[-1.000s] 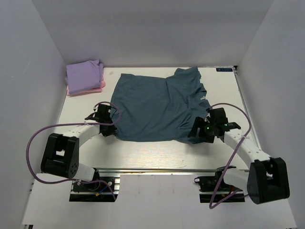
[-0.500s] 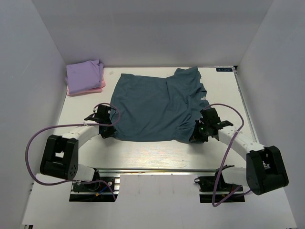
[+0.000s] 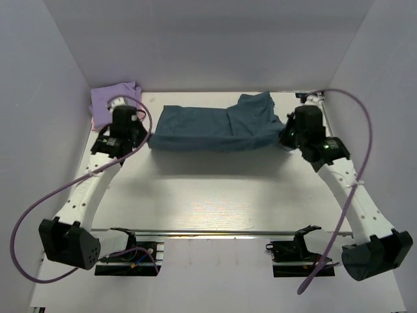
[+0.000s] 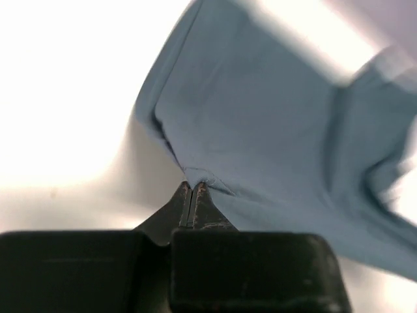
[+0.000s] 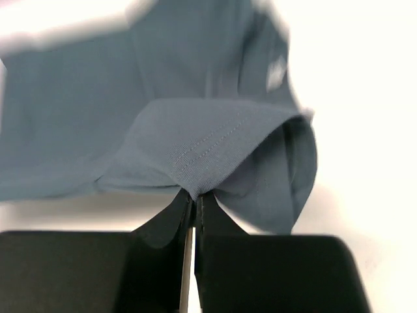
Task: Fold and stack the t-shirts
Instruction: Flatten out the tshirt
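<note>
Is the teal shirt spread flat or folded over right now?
Neither: the teal shirt's near edge is lifted off the table, with the left gripper and right gripper each shut on its pinched edge.

Robotics lab test cell. 2 robot arms, left arm [image 3: 79, 195] and right arm [image 3: 353, 190], bolted to metal rail [image 3: 215, 232] at near edge of white table [image 3: 215, 195]. Plain white walls [image 3: 195, 39] box in table on 3 sides. Purple cables [image 3: 14, 248] loop loose from arms. Blue t-shirt [image 3: 208, 127] is held up by its near edge above bare tabletop under bright overhead light.
</note>
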